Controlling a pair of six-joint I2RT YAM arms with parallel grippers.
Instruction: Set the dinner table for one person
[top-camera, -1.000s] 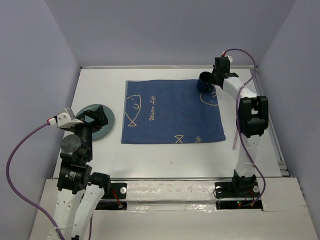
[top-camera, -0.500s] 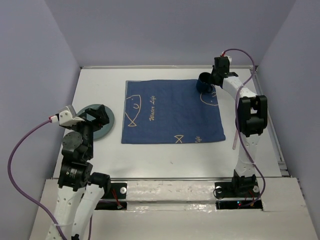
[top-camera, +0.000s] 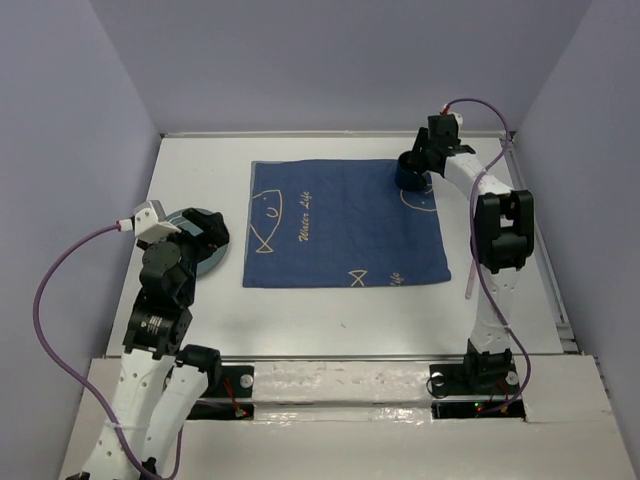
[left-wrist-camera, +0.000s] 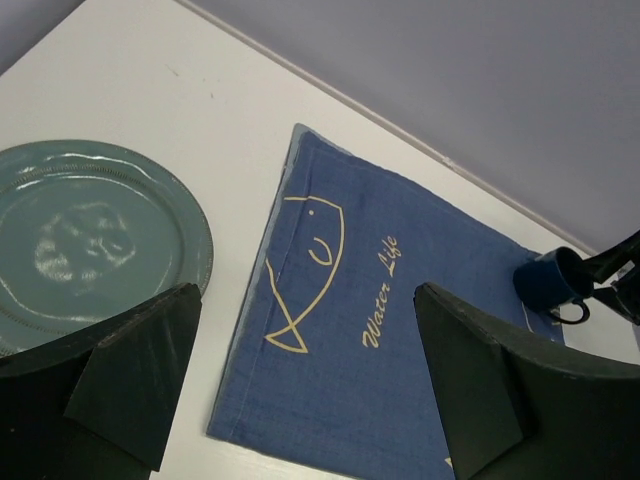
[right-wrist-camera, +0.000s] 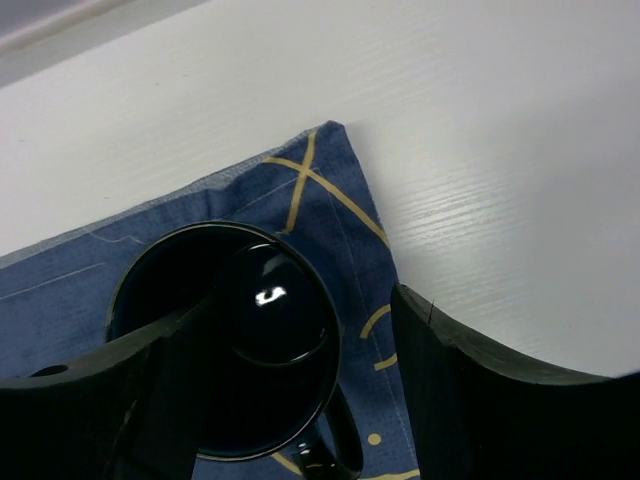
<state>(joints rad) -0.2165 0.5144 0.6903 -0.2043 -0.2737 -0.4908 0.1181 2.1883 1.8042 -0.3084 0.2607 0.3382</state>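
Right gripper (top-camera: 420, 158) hangs open over the mug (right-wrist-camera: 250, 340), which sits on the cloth's (top-camera: 340, 225) one o'clock corner. Left gripper (left-wrist-camera: 305, 300) gapes above the plate (left-wrist-camera: 80, 240), nine o'clock on the dinner table (top-camera: 330, 310). Next, likely: pinch that rim and carry it clothward.

Count's in: one green plate (left-wrist-camera: 90, 240) beside the left gripper's (left-wrist-camera: 305, 300) jaws, one dark mug (right-wrist-camera: 225, 340) partly between the right gripper's (right-wrist-camera: 300, 300) jaws, one blue fish cloth (top-camera: 345, 225), one dinner table (top-camera: 330, 310).

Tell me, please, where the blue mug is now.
In the top view, the mug stands on the blue cloth's far right corner, under the right gripper.
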